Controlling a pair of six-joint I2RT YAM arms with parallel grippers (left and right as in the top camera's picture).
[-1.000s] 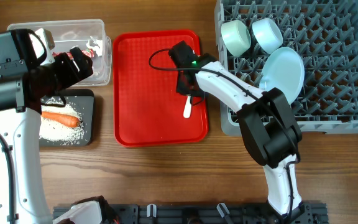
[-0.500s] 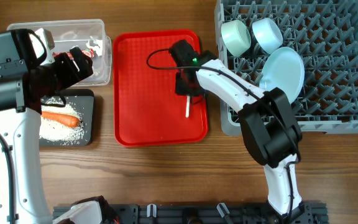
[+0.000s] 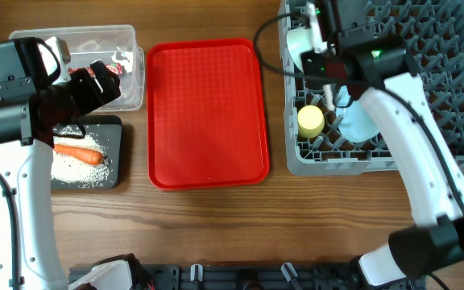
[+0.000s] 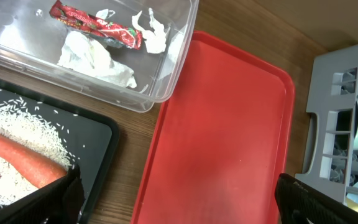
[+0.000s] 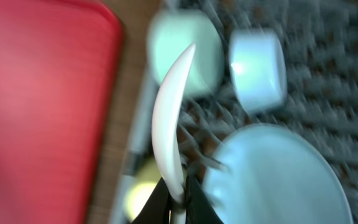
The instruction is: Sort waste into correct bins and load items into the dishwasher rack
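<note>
**Supervisor:** Waste first. What is binned?

**Inspector:** The red wrapper (image 4: 95,25) and the crumpled tissue (image 4: 98,56) lie in the clear tub (image 3: 131,36) at the worktop's far left corner. The carrot (image 3: 79,151) lies on a bed of rice (image 3: 75,169) in the black tray (image 3: 113,179), just in front of the tub. The red serving tray (image 3: 208,113) at mid-worktop carries nothing.

**Supervisor:** And the rack?

**Inspector:** The rack (image 3: 457,97) fills the worktop's right side. The two bowls (image 5: 257,65) sit side by side near its far left corner. The plate (image 5: 272,180) leans among the pegs nearer the front, and the yellow cup (image 3: 311,121) sits by the rack's left edge. Four of the five items are loaded.

**Supervisor:** The fifth?

**Inspector:** The white spoon (image 5: 169,118) is pinched by its handle in the right gripper (image 5: 178,194), jaws narrowed tight on it. It is held above the rack's left edge, beside the bowls, and not yet set down. The view is blurred, so I cannot say which slot it is over.

**Supervisor:** Left arm?

**Inspector:** The left gripper (image 3: 105,80) hangs over the near edge of the tub, jaws spread wide and holding nothing.

**Supervisor:** Verdict?

**Inspector:** In my judgement the task is nearly complete. Placing and releasing the spoon is the one step outstanding.
</note>
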